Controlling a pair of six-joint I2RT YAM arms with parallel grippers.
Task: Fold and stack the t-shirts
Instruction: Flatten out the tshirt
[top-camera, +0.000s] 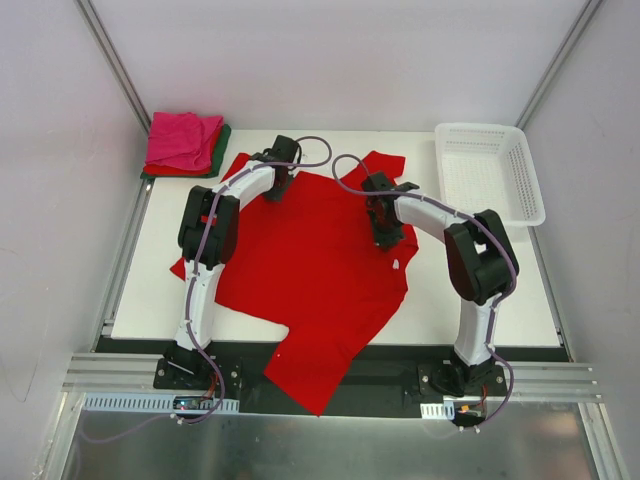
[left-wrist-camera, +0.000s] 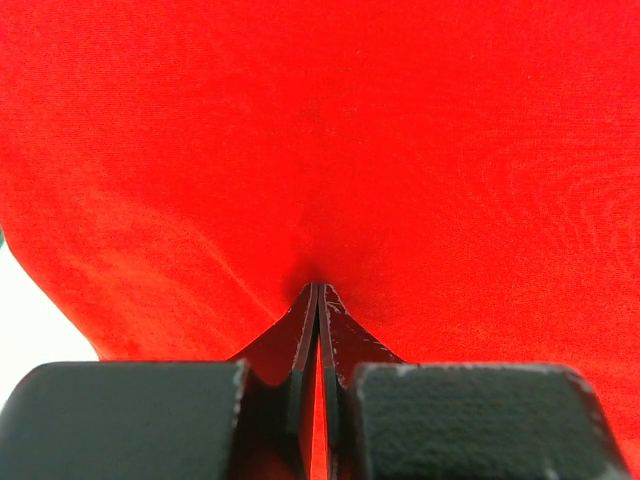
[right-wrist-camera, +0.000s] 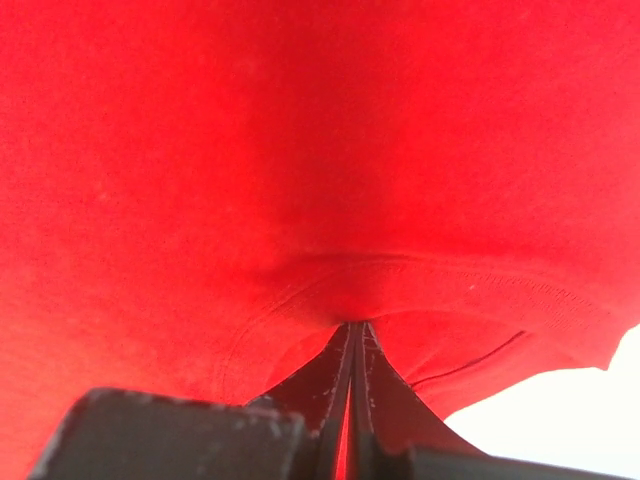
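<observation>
At the middle of the table (top-camera: 500, 300), a large bright red t-shirt (top-camera: 310, 280) is seen spread out and unfolded, with one part draped over the near edge and a sleeve lying toward the far edge. The left gripper (top-camera: 276, 186) is placed over the shirt's far left part, its jaws pressed together on a pinch of the red cloth. The right gripper (top-camera: 386, 232) is set toward the shirt's right side and is likewise clamped on red cloth, just beside a curved stitched seam that may be the neckline. At the far left corner a stack of folded t-shirts (top-camera: 185, 142) is seen, a magenta pink one on top with red and dark green edges showing beneath. A white lattice basket (top-camera: 490, 128) stands at the far right corner. The task is judged partly done: several shirts are folded and stacked, while the red one is gripped but not yet folded, and it is yet to be laid on the stack.
</observation>
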